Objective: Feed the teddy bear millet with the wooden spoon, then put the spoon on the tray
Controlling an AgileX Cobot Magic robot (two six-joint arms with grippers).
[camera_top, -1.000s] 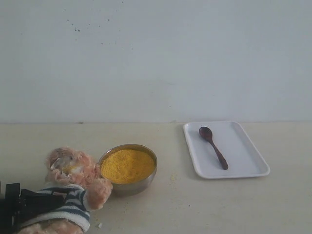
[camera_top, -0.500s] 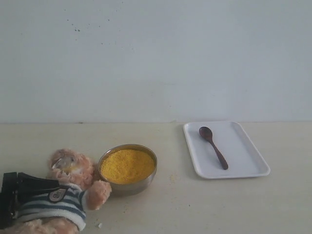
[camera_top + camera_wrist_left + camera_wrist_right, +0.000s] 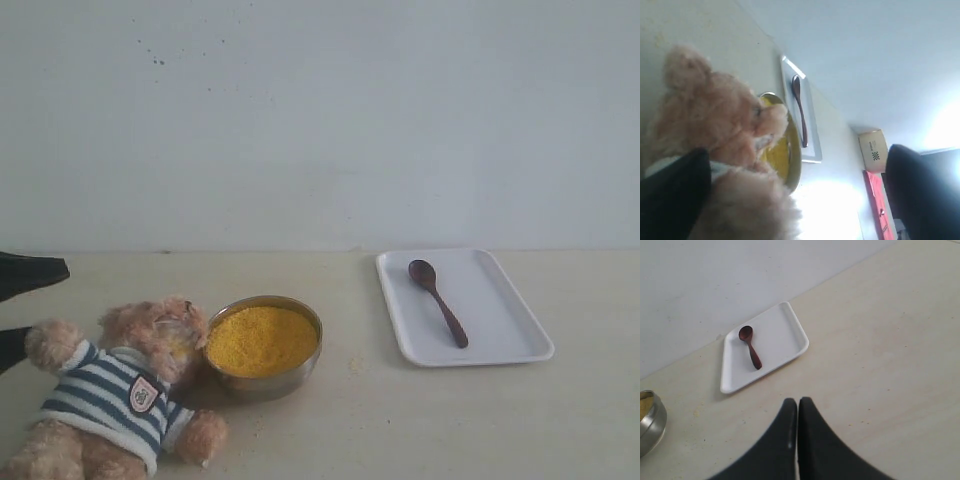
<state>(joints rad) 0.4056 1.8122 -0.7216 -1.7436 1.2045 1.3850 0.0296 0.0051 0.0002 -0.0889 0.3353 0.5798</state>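
Note:
The teddy bear [image 3: 120,395] in its striped shirt sits at the front left, its head against the steel bowl of millet [image 3: 262,338]. My left gripper [image 3: 40,303] stands open at the left edge, one finger above and one beside the bear's raised paw, holding nothing. The left wrist view has the bear [image 3: 715,120] at the left one of the wide-apart fingers [image 3: 670,195]. The wooden spoon [image 3: 438,302] lies on the white tray [image 3: 500,310] at the right. My right gripper [image 3: 797,402] is shut and empty, hovering over bare table short of the tray [image 3: 785,330] and spoon [image 3: 750,346].
The steel bowl [image 3: 647,420] shows at the edge of the right wrist view. A few spilled grains lie on the table between bowl and tray. A cardboard box [image 3: 872,150] and a red object [image 3: 877,200] stand beyond the table in the left wrist view.
My left gripper has opened, let go of the bear and drawn back to the left. The bear now sits freer, its shirt and badge uncovered. Spoon, tray and bowl have not moved.

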